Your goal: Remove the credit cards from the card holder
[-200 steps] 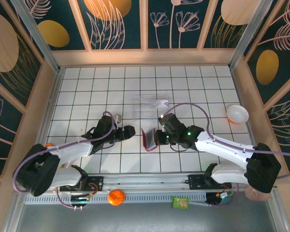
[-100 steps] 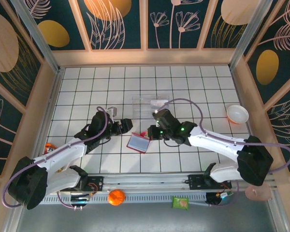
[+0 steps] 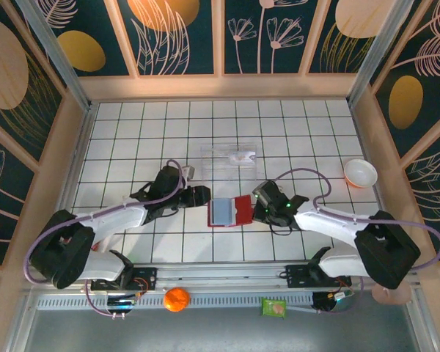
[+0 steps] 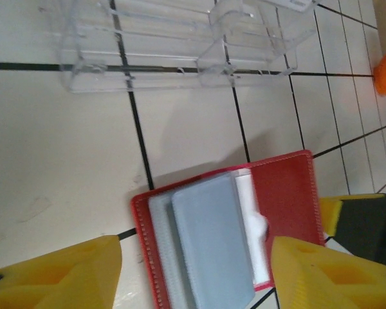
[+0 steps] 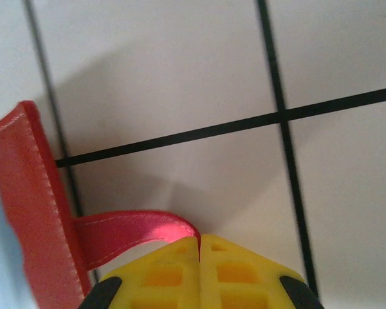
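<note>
Card holder point(image 3: 231, 212) now flat, open

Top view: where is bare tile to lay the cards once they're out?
Bare: the far rows between the clear tray and the back wall, the far-left tiles, and the stretch between tray and bowl. Crowded: the middle, where the left pincer and right pincer flank the card holder.

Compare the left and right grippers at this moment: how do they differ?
The left gripper stands open, holding nothing; the right gripper is shut, pinching the snap tab of the card holder. The left gripper faces the holder's grey-blue inside; the right gripper sits at its red edge. Both have yellow fingers.
</note>
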